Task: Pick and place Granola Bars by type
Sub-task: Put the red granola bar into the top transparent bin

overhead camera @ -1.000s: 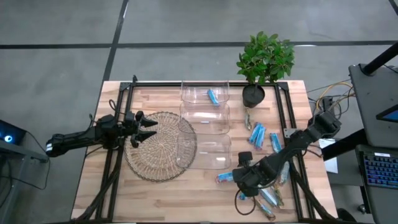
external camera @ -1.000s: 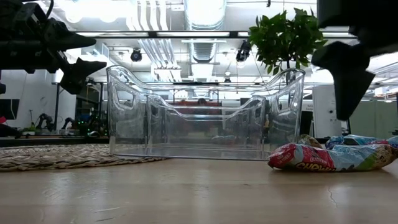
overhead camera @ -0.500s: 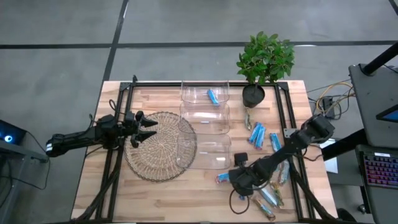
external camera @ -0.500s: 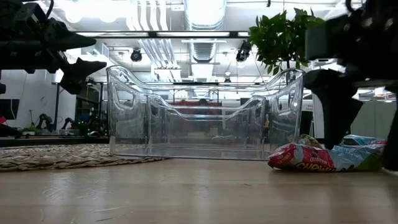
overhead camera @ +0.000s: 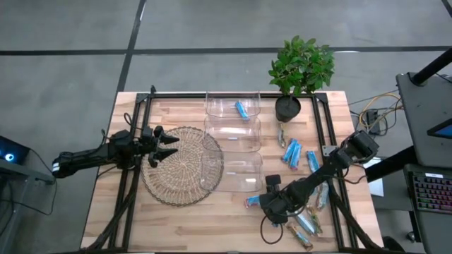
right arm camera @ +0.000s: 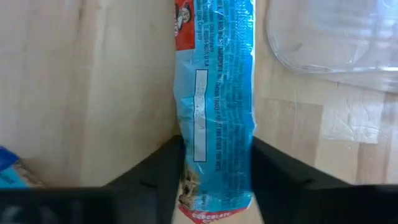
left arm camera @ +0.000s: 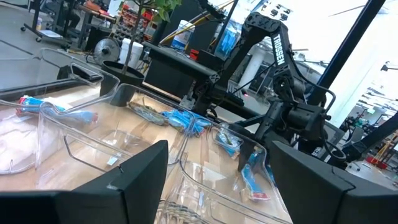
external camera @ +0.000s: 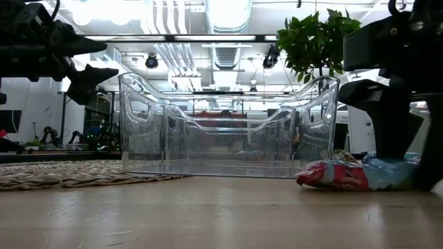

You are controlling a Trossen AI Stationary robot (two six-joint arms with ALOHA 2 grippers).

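A blue granola bar [overhead camera: 253, 202] with a red-printed end lies on the wood in front of the nearest clear bin [overhead camera: 236, 171]. My right gripper [overhead camera: 271, 205] stands over the bar's right end, its fingers shut on it [right arm camera: 214, 155]. More blue bars [overhead camera: 291, 152] lie on the table's right side, and one [overhead camera: 242, 109] lies in the far bin [overhead camera: 220, 104]. My left gripper [overhead camera: 167, 146] hangs open above the round woven mat [overhead camera: 180, 166], touching nothing. My right gripper pinches the blue bar's two long sides [right arm camera: 186, 155] between its two fingers, close to the end away from the red print. The fingers [external camera: 387, 138] come from above, pointing down, and lie across the bar. The bar [external camera: 342, 176] lies flat on the table.
Three clear bins stand in a row from the table's middle to its far edge. A potted plant [overhead camera: 300, 67] stands at the far right. Loose bars [overhead camera: 304, 226] lie near the front right corner, close in front of my right arm. A black frame runs along the table's edges.
My right gripper has come down over the blue bar's right end, moving slightly toward the table's left edge, and has shut on it. The bar stays on the table, nudged a little.
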